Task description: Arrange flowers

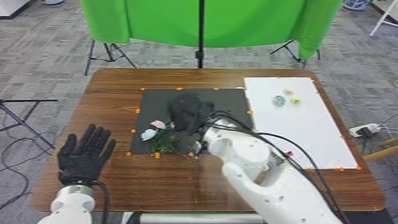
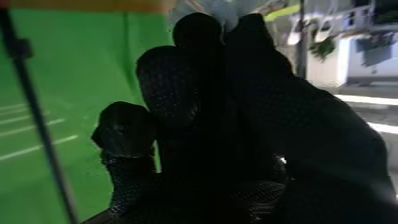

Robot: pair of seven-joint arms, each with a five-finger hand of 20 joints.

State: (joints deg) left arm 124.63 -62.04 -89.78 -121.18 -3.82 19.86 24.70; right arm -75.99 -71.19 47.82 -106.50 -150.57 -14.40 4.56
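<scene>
In the head view, the right hand (image 1: 187, 111) is over the dark mat (image 1: 160, 102), back of the glove up. A pink flower (image 1: 158, 124) and a white flower (image 1: 148, 134), with green stems and leaves (image 1: 164, 145), lie on the mat beside it. The right wrist view has the right hand (image 2: 258, 95) with thumb and fingers pinched at a pale, petal-like flower (image 2: 218, 7); its stem is hidden. Flat and open, the left hand (image 1: 83, 156) is held above the table's left side.
On the white sheet (image 1: 311, 125) at the right are a pale green piece (image 1: 279, 101), a small yellow flower (image 1: 296, 101) and a small pinkish one (image 1: 288, 92). A red flower (image 1: 289, 153) is close beside the right forearm. The brown table (image 1: 115, 110) surrounds the mat.
</scene>
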